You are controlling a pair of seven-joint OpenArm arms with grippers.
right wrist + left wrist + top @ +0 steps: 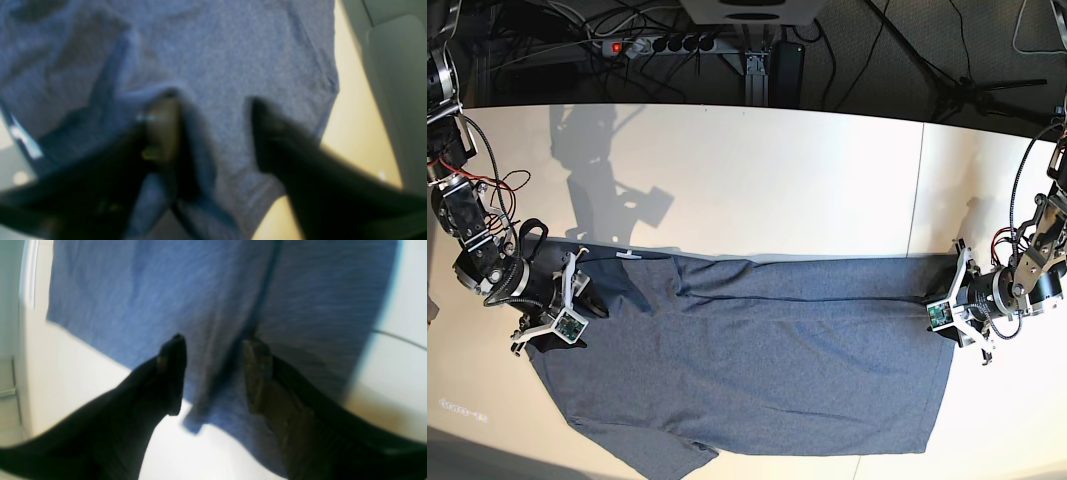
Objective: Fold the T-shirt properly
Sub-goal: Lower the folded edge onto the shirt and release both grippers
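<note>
One broad white table, bare across its far half, leaving room for the garment to be laid flat. Spread over the near half, the T-shirt, plain blue-grey side up, doubled lengthwise with a long fold line running straight along its far edge between the two arms, one sleeve trailing off toward the near side; likely laid this way so the next fold can be taken across its length. At each short end, one gripper, placed there to handle the fold from both ends at once. Left gripper on the base view's right, fingers spread apart over the cloth's edge, a seam running up between them, nothing pinched. Right gripper on the opposite end, near the sleeve, fingers likewise parted over rumpled fabric, with no cloth gripped. Judged a release, the fold set down and both ends let go.
</note>
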